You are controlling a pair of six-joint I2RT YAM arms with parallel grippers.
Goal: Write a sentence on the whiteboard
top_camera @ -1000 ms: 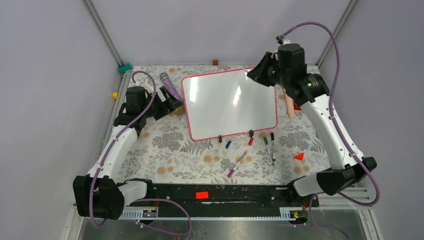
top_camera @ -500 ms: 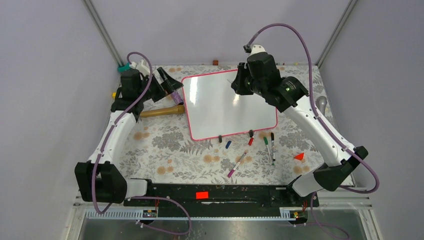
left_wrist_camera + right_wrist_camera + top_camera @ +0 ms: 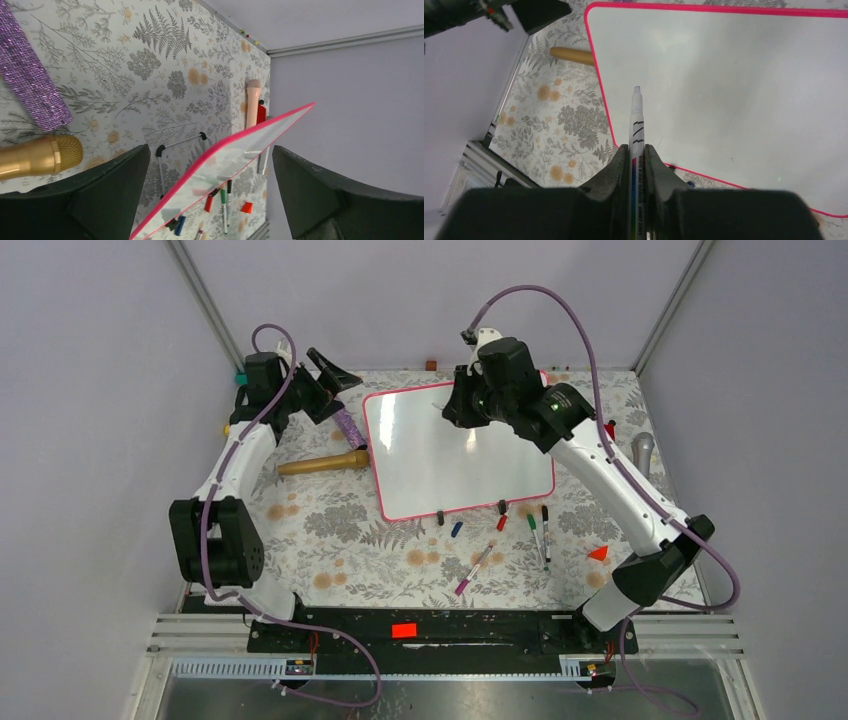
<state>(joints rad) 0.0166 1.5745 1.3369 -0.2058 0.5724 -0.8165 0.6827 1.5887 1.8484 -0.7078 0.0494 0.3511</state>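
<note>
The whiteboard, white with a pink rim, stands tilted on two black clip feet. Its face is blank; no sentence shows on it. My right gripper is shut on a white whiteboard marker, tip pointing at the board's upper left part and just above the board. My left gripper is open and empty, held off the table by the board's far left corner. In the left wrist view the board's pink edge lies between the spread fingers.
A gold microphone and a purple glitter microphone lie left of the board. In front of it lie green and black markers, a red cap, a blue cap, a pink marker and a red wedge. A silver microphone lies right.
My right arm has swung left from the board's far right corner to its upper left part, marker in its grip. My left arm has lifted and moved back toward the far left corner.
</note>
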